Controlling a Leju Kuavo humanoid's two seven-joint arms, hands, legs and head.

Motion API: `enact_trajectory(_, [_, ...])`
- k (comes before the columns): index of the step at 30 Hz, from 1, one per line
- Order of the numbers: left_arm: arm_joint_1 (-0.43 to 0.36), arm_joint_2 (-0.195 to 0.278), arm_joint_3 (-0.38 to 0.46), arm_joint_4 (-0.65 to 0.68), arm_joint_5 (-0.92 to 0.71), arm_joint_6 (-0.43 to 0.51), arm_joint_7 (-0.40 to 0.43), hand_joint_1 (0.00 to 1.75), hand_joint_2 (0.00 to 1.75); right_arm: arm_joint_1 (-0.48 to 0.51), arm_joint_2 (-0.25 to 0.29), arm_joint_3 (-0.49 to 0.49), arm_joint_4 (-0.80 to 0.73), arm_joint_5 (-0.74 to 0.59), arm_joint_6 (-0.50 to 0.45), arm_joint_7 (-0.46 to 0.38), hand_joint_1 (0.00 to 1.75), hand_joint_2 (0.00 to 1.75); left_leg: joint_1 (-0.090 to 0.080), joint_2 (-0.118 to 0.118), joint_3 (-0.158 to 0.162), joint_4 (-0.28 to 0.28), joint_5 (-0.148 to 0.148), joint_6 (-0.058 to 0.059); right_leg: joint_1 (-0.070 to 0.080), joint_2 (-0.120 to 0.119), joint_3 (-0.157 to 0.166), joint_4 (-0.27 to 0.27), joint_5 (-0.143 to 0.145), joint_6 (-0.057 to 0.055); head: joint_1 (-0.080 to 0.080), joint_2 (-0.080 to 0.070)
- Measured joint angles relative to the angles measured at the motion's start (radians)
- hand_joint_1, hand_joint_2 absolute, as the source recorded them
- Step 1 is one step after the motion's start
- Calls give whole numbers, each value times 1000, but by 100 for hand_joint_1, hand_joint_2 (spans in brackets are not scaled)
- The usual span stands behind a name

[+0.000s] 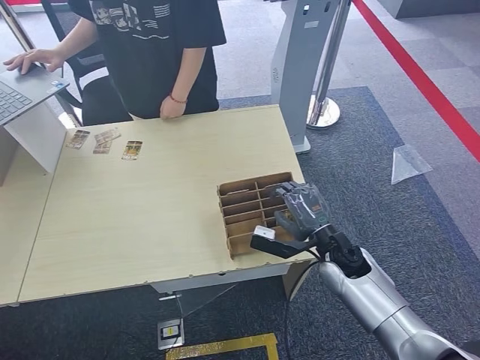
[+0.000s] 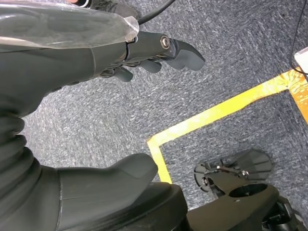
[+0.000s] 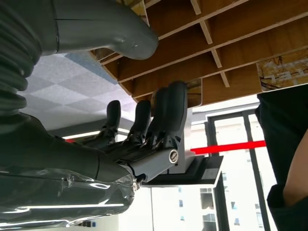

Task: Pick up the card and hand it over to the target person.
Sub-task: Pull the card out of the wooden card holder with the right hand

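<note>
1. Card location is uncertain: a card-like edge (image 3: 192,94) shows in the tray beside the right fingers (image 3: 171,108), and printed cards (image 1: 132,150) lie on the far side of the table (image 1: 158,210) near the person (image 1: 169,52). I cannot tell which one is meant.
2. Table carries a tray (image 1: 249,206) of cardboard slots at its near right corner, close to the edge.
3. Person stands at the far side, one hand on a laptop (image 1: 22,86), the other resting on the table edge.
4. Right hand (image 1: 297,217) reaches over the tray, fingers partly curled with their tips at the dividers and thumb apart; I cannot tell whether it has hold of anything.
5. Left hand (image 2: 109,96) hangs over the carpet, fingers apart, holding nothing.
6. Risks, as I judge them: the fingers could catch a divider and drag the light tray off the nearby edge; a thin card could slip from a shallow pinch; the person is well apart from the tray, so the handover needs a long reach.
7. Hidden: the hand covers the slots beneath it in the head view, and the fingertip contact is too blurred to read.
</note>
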Motion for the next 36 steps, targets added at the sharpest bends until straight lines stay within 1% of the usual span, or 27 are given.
enact_trajectory(13, [0, 2, 4, 0, 5, 1, -8, 0, 175, 8, -12, 2, 3, -1, 14, -1, 99, 175, 0, -1, 0, 0, 0, 0, 0, -1, 0, 0, 0, 0, 0, 0])
enact_trajectory(16, [0, 2, 5, 0, 6, 1, -10, 0, 175, 9, -16, 4, 8, -2, 17, -2, 103, 175, 0, -1, 0, 1, 0, 0, 0, -1, 0, 0, 0, 0, 0, 0])
enact_trajectory(20, [0, 2, 4, 1, 6, 1, -12, 0, 175, 11, -21, 6, 11, -4, 28, 2, 97, 175, 0, -1, 0, 0, 0, 0, 0, -1, 0, 0, 0, 0, 0, 0])
enact_trajectory(26, [0, 2, 5, 1, 7, 2, -14, 0, 175, 19, -25, 5, 12, -4, 30, 6, 96, 175, 0, -1, 0, 0, 0, 0, 0, -1, 0, 0, 0, 0, 0, 0])
enact_trajectory(31, [1, 2, 4, 1, 6, -1, -15, 0, 175, 19, -28, 5, 24, -6, 30, 6, 78, 175, 0, -1, 0, 0, 0, 0, 0, -1, 0, 0, 0, 0, 0, 0])
enact_trajectory(36, [1, 2, 3, 2, 6, -1, -14, 0, 175, 14, -25, 4, 32, -8, 25, 8, 78, 175, 0, 0, 0, 0, 0, 0, 0, 0, 0, 0, 0, 0, 0, 0])
